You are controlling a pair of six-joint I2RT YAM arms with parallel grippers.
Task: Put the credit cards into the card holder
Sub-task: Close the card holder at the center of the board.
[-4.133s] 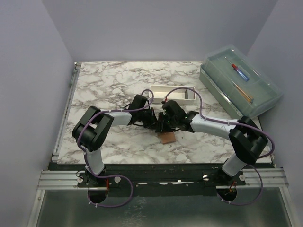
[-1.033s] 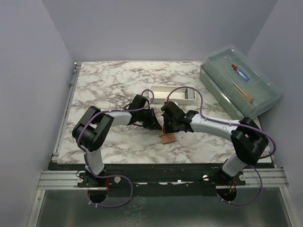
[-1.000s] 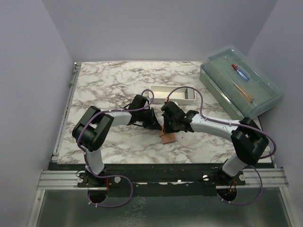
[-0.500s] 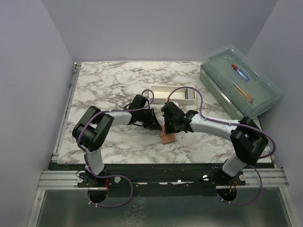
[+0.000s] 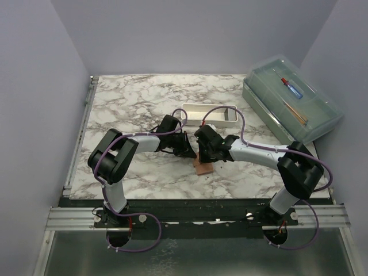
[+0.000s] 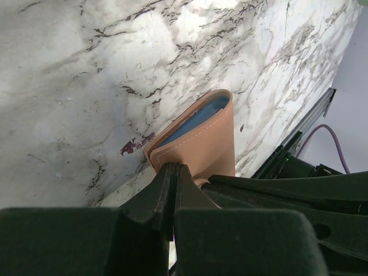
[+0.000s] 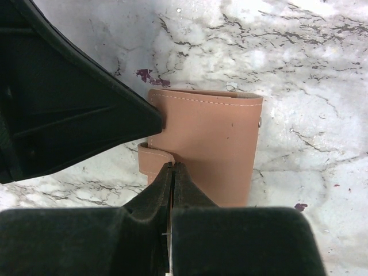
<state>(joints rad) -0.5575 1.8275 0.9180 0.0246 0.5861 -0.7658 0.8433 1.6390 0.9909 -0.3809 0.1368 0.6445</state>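
Top view: over the white marbled tabletop [image 5: 132, 98], the left hand [image 5: 188, 152] and right hand [image 5: 201, 156] meet tip to tip. The small tan-brown leather bifold card holder [image 5: 202, 168] sits just under the right hand.

Left wrist view: the left hand [image 6: 172, 169] is pressed fully together, seemingly nipping the card holder's [image 6: 201, 138] near corner. Beyond the tips the panels stand slightly parted, with blue showing inside.

Right wrist view: the right hand [image 7: 171, 167] is likewise closed tight, pinching a lower flap. The card holder [image 7: 213, 144] extends ahead.
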